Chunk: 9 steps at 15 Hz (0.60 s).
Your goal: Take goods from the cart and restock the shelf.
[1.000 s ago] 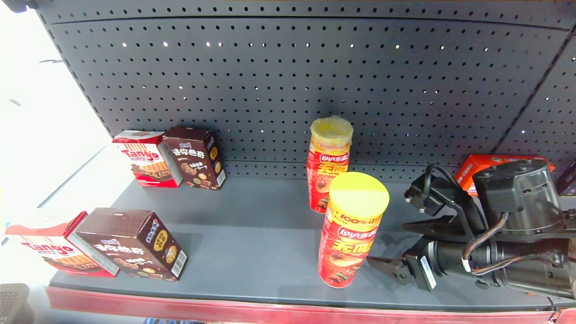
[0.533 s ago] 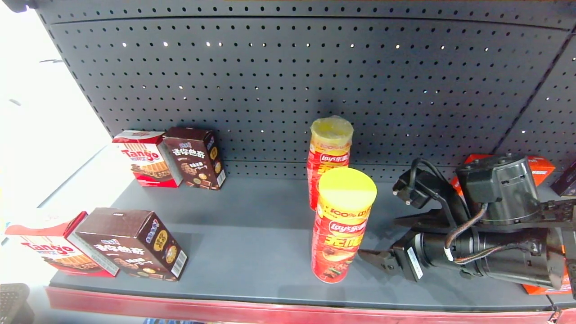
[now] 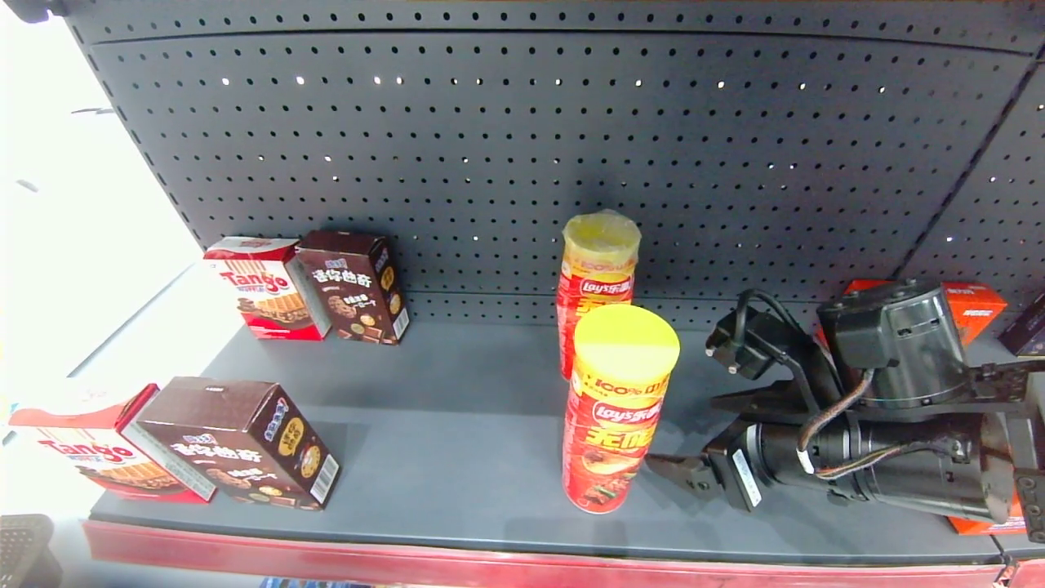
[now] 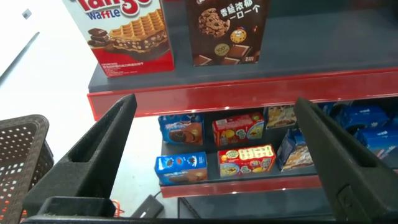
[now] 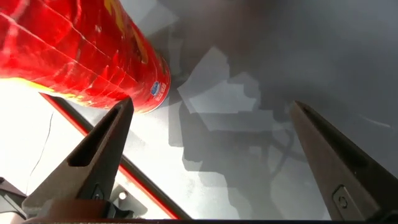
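Right gripper (image 3: 686, 433) jaws stood apart just beside the front can (image 3: 620, 408); a stray nudge could tip it off the shelf (image 3: 457, 425) edge. Left gripper (image 4: 214, 102) jaws were apart too.

Red chip can (image 3: 618, 412), yellow lid, upright near shelf (image 3: 457, 437) front edge, before second can (image 3: 598, 265).

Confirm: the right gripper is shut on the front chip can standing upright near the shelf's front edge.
Wrong: the right gripper is open, fingers spread beside the front chip can, per the right wrist view. The can does stand upright near the shelf's front edge.
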Tool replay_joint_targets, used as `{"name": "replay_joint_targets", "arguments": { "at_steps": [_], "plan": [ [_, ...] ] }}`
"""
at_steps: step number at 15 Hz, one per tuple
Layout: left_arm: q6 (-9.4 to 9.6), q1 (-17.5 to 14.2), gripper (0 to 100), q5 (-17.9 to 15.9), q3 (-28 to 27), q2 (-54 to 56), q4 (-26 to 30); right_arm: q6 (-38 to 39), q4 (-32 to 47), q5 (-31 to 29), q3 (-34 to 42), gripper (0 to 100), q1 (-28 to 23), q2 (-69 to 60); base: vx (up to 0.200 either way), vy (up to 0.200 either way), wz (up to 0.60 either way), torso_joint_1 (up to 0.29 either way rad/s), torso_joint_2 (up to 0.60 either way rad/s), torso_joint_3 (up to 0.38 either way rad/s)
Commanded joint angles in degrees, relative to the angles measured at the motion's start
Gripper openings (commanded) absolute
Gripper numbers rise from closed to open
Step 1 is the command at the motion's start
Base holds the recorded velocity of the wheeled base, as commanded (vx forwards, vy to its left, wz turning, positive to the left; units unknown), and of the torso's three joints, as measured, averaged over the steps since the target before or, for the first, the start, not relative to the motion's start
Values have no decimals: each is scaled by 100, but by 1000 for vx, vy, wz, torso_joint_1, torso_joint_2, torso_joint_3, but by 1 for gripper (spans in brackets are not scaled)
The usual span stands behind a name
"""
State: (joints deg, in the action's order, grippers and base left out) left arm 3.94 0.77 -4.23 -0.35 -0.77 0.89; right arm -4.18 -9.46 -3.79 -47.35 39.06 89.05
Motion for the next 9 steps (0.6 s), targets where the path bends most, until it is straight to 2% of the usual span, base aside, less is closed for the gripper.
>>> {"name": "replay_joint_targets", "arguments": {
  "at_steps": [1,9],
  "plan": [
    [-7,2,100,1,0,-11,-1,-4,-3,1,-55,100,23,77,0,0,0,0,0,0],
    [2,-6,100,1,0,-11,-1,31,-3,-16,-64,100,-30,-63,0,0,0,0,0,0]
  ]
}}
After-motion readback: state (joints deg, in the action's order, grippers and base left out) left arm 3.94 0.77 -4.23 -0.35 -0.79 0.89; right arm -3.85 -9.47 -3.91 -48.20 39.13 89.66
